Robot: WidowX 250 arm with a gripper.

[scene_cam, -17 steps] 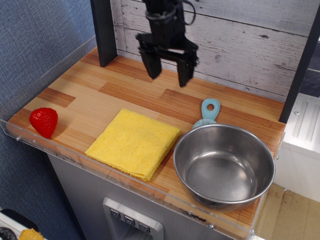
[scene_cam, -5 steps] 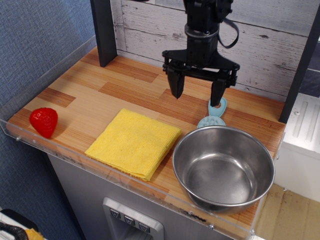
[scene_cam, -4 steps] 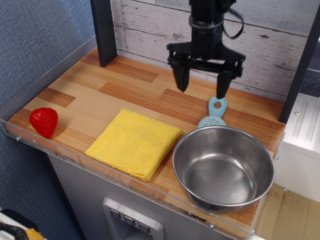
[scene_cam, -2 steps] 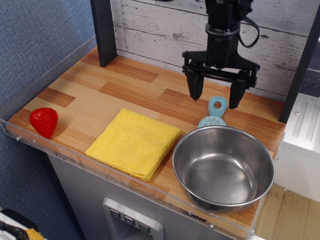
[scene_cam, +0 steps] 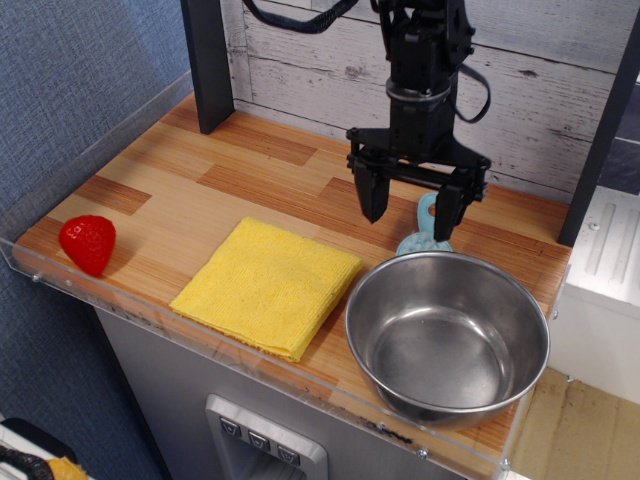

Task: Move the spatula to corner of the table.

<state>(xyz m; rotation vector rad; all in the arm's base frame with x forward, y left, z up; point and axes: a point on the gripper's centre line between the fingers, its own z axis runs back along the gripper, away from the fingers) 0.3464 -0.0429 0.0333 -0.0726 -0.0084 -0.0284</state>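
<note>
- We judge the step in hand to be the approach for the pick: the gripper (scene_cam: 411, 204) hangs over the spatula (scene_cam: 423, 229) with its jaws spread wide and nothing between them.
- One finger stands in front of the spatula's handle and the other finger is well clear of it on the bare wood, so the fingers look offset to one side of the handle. We cannot tell whether either tip touches the table (scene_cam: 180, 190).
- The spatula lies flat on the table near the back wall, its head just beside the rim of the steel bowl (scene_cam: 447, 332), perhaps touching it; the bowl hides part of the head.
- It is a small light-blue piece; the handle points away from the bowl, mostly covered by one finger.
- In our judgement the next move calls for centring the jaws on the handle, descending and closing, keeping the fingertips off the bowl rim.
- The yellow cloth (scene_cam: 268, 285) and the strawberry (scene_cam: 88, 243) lie apart from the work.
</note>
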